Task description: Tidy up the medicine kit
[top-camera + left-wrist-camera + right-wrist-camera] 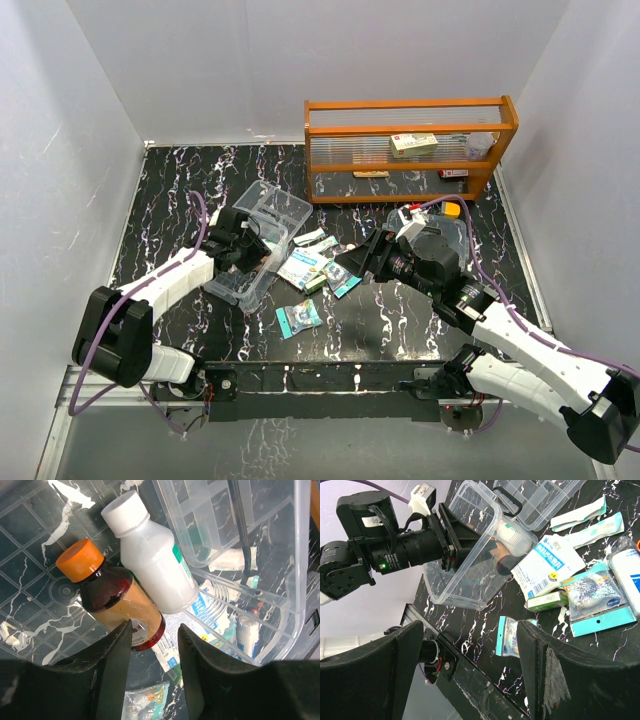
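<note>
The medicine kit's clear box [245, 280] lies tilted at the table's left centre. My left gripper [243, 243] reaches into it. In the left wrist view its jaws [155, 627] stand apart with nothing between them. Just ahead of them, on the box's ribbed floor [30, 580], lie a brown bottle [117, 600] with an orange cap and a white bottle [155, 565], side by side. The brown bottle's base is by the left fingertip. My right gripper [352, 262] hovers open over loose packets [303, 266]; its fingers [540, 670] are wide apart and hold nothing.
The clear lid with a dark handle [512, 502] lies behind the box. A white-blue packet [547, 567], a green carton [547, 601] and a teal sachet [509, 636] lie scattered mid-table. The orange wooden rack [410, 145] stands at the back right.
</note>
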`<action>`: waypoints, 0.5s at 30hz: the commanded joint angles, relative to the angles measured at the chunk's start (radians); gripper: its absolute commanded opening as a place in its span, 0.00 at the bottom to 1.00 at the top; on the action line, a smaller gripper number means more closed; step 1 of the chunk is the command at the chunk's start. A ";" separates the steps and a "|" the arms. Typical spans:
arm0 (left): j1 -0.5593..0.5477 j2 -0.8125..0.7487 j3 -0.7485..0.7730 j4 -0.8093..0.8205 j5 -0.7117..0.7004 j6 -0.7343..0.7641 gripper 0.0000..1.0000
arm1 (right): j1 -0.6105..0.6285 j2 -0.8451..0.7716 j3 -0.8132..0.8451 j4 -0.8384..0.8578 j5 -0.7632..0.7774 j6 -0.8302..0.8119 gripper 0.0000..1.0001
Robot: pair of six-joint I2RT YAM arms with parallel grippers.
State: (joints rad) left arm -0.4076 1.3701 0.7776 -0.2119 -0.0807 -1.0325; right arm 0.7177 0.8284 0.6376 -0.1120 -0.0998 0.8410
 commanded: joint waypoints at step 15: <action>0.004 -0.136 0.228 -0.271 0.004 0.275 0.57 | 0.000 0.003 0.011 -0.080 0.134 0.053 0.72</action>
State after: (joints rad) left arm -0.4057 1.3106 0.8879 -0.3779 -0.0696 -0.8822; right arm 0.7181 0.8337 0.6376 -0.1677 -0.0479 0.8562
